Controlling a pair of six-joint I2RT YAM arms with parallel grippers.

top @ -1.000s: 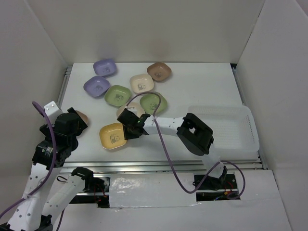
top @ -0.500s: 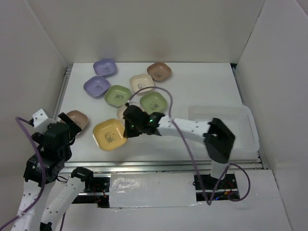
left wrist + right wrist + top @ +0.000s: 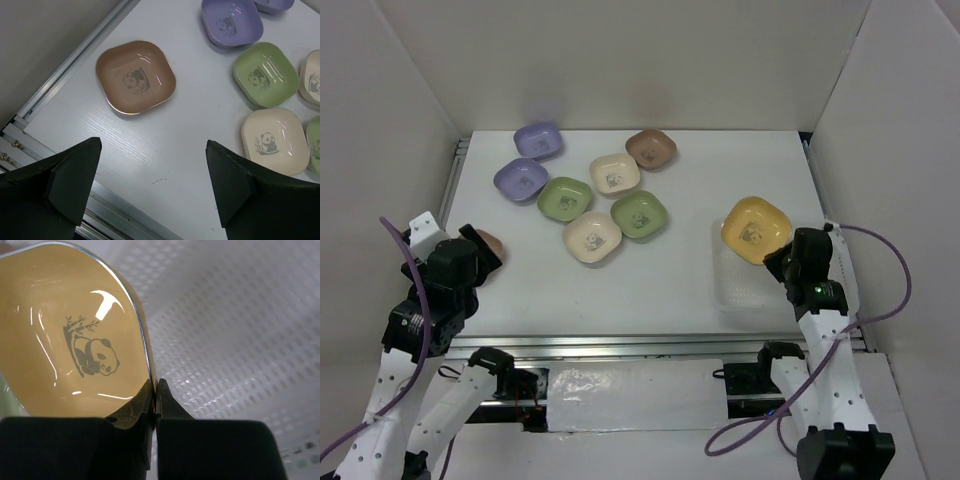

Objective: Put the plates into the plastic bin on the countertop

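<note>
The right hand (image 3: 790,262) grips the yellow plate (image 3: 756,228) by its rim above the plastic bin (image 3: 740,292) (nothing lies in it yet). Eight more wait on the worktop (image 3: 720,170); the left hand (image 3: 152,172), spread wide, hovers near the brown plate (image 3: 135,77).

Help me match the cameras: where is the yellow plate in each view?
Top external: yellow plate right of centre, over the plastic bin, in the right gripper.
Left wrist: not in it.
Right wrist: yellow plate fills the left, rim pinched.
Shared landmark: the plastic bin, its mesh floor beneath the plate.
</note>
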